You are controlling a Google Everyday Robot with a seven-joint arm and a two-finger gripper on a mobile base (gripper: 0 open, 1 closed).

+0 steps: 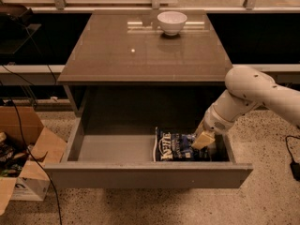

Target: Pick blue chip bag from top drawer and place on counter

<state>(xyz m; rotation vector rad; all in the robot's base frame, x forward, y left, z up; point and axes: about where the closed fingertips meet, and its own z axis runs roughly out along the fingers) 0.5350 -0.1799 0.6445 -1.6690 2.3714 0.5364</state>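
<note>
Speckled stone flooring (262,200) surrounds a grey cabinet, with dark glazed panels and a pale rail running behind it.

1. Far left: an open cardboard box (40,146) stands on the floor just beside the cabinet's left corner. Its flaps are folded outward. It holds dark, mixed items that cannot be identified.

2. Centre: the top drawer (145,175) is pulled fully out toward the camera. Its flat grey front panel is nearest the viewer, and its plain grey floor is bare across the left half.

3. Above the drawer: the counter (140,55) forms the cabinet top and is glossy and reflective. A white bowl (171,22) stands upright near the counter's rear edge, right of centre, well apart from the drawer contents.

4. Right half of the drawer: the blue chip bag (171,146) lies flat on the drawer floor with its white lettering facing up. It sits close behind the front panel (the panel hides its lower edge).

5. Right end of the bag: the gripper (204,139) is lowered into the drawer and rests against the bag's right end, near the drawer's right wall. It is closing on the bag.

6. Right: the white arm (248,90) reaches in over the drawer's right wall, covering the drawer's rear right corner.

7. Far right: a black cable (295,170) lies on the floor, well apart from the cabinet.
</note>
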